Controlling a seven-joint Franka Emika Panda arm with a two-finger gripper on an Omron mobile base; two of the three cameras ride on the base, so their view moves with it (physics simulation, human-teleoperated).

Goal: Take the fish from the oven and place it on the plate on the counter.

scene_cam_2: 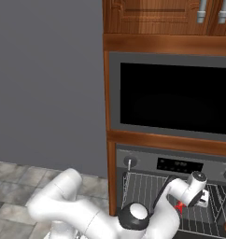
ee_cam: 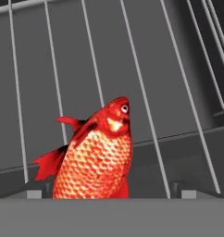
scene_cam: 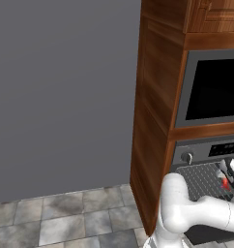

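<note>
My gripper point(scene_cam_2: 195, 195) hangs spread wide in front of the oven point(scene_cam_2: 173, 164). The fish point(ee_cam: 97, 157) lies on the oven's wire rack point(ee_cam: 146, 92) just before my fingertips.

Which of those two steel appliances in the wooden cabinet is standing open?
The lower one, the oven with knobs and wire rack; the fish lies on the rack. The black-windowed one above is shut.

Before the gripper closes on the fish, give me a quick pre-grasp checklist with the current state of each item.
1. Oven open, rack reachable: ok.
2. Fish lying on the rack, close ahead of the hand: ok.
3. Gripper open and empty: ok.
4. Fish centred between the fingertips: cannot tell, the tips barely show.
5. Rack wires clear of the fingers: cannot tell.
6. Plate's place on the counter known: cannot tell.
</note>
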